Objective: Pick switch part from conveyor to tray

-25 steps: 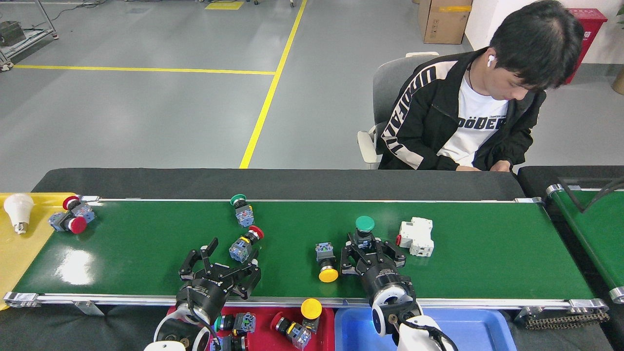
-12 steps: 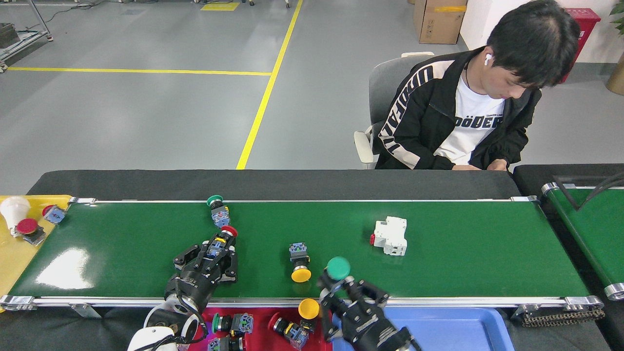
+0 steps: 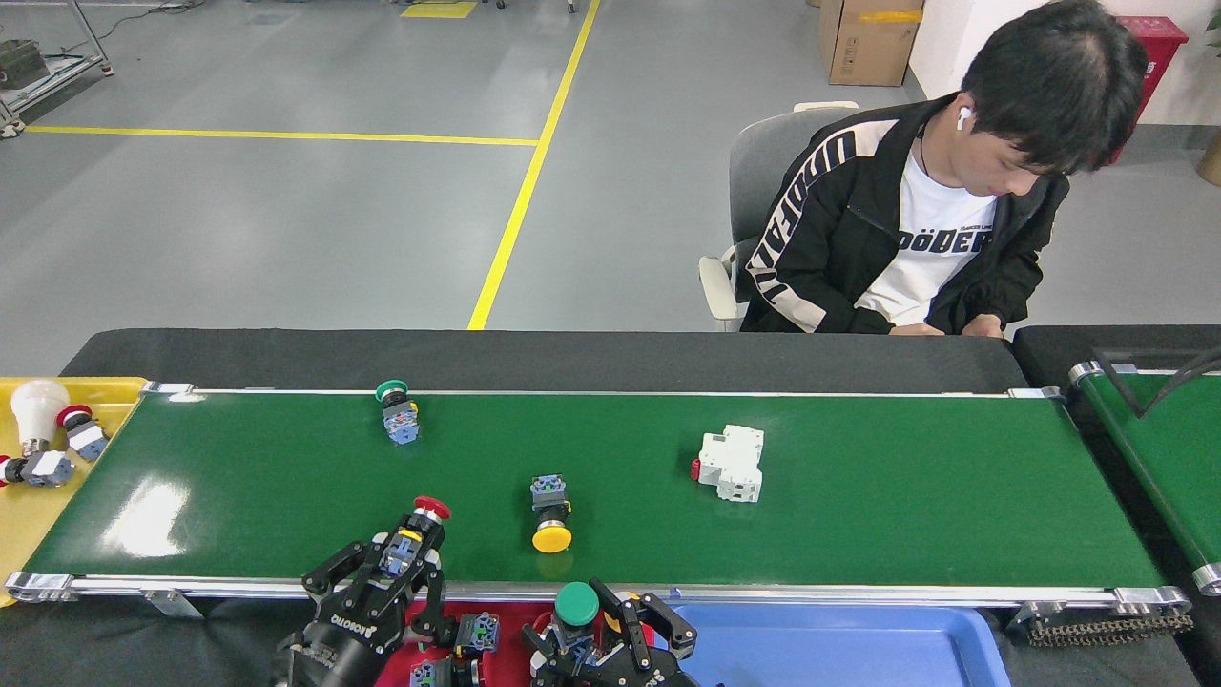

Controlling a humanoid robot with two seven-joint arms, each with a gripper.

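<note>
Over the red tray (image 3: 520, 625) at the near edge, right end effector (image 3: 596, 634) now releasing the green-capped switch (image 3: 576, 605), pulled back off the conveyor (image 3: 858, 515) within the last second; fingers opened wide around the body, cap upward. To its left, left end effector (image 3: 405, 563) clamped on the red-capped switch (image 3: 420, 525), lifted from the belt where it lay half a second ago and drawn toward the near rail, not yet over the tray. Meaning for the task: two parts off the belt at once, green one already being released, red one close to release. Belt running leftward meanwhile: yellow-capped switch (image 3: 550, 515), far green-capped switch (image 3: 396, 412) and white breaker (image 3: 733, 463) all shifted left, two red switches already carried off into the yellow tray (image 3: 38, 515). Remaining switches likely to need quick picking.
</note>
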